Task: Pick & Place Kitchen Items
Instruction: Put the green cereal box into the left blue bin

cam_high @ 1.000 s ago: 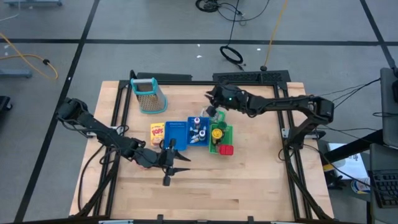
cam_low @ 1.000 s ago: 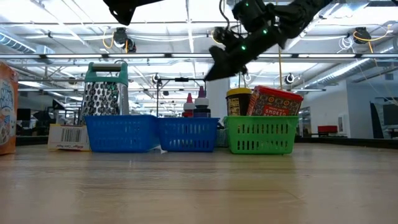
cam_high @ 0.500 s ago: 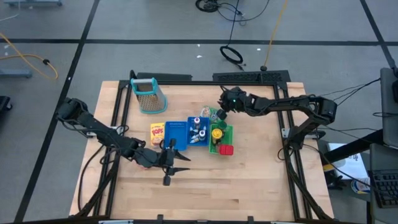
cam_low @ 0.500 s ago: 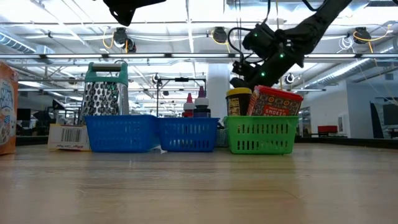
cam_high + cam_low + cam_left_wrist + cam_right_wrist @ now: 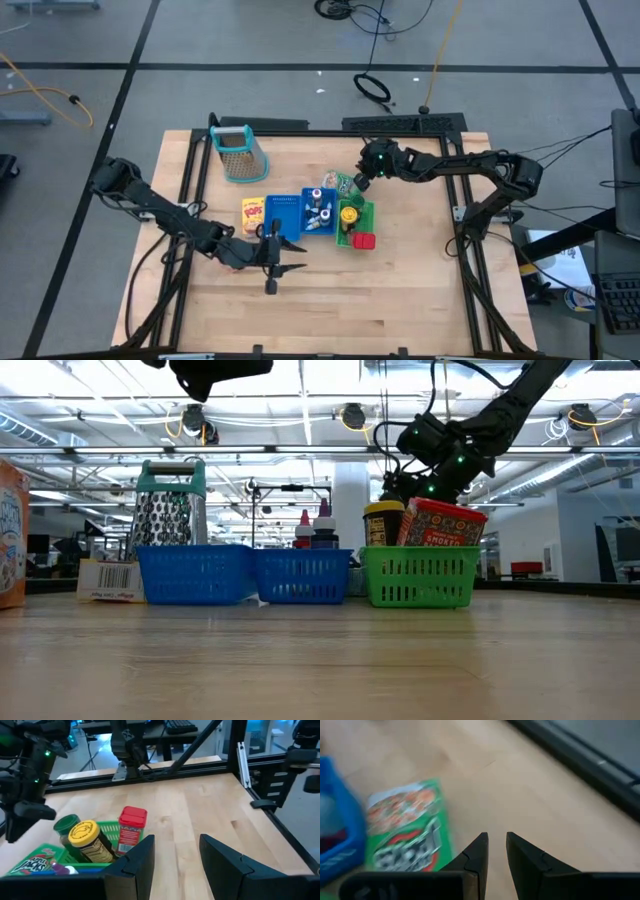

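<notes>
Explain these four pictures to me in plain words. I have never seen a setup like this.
Two dark robot arms work at a wooden table. One picture looks straight down, one looks level across the tabletop, and two come from cameras on the arms' wrists.

On the table stand a metal grater with a teal handle, a yellow box, a blue plastic basket with small bottles, and a green plastic basket holding a yellow-lidded jar and a red block-shaped container. A flat green packet lies on the wood beside the baskets.

The left gripper waits open near the table's front, empty. The right gripper hovers by the green packet, holding nothing.
</notes>
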You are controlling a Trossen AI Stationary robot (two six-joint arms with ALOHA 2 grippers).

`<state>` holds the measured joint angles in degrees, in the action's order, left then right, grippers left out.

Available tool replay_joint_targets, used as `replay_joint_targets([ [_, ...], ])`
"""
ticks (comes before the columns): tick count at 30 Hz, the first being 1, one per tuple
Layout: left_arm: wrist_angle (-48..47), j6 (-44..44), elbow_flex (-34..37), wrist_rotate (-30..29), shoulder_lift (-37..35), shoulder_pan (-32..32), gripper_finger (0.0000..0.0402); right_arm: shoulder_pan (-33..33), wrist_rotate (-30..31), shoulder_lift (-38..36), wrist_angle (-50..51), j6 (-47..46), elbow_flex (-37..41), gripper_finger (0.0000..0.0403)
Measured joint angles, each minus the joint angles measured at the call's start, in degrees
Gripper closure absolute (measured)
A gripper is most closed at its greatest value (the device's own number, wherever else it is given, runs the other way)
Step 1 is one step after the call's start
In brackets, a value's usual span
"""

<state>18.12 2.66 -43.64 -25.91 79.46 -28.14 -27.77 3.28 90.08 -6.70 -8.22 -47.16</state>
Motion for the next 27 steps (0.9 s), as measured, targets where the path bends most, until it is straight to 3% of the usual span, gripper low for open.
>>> replay_joint_targets([
  [13,0.0,-1.0,0.0,-1.4,0.0,0.0,0.0243,1.1,-0.6,0.0,9.0,1.4,0.0,0.0342],
  [27,-0.1,-1.1,0.0,-2.8,0.0,0.0,0.0243,8.3,-1.2,0.0,11.3,1.4,0.0,0.0342],
])
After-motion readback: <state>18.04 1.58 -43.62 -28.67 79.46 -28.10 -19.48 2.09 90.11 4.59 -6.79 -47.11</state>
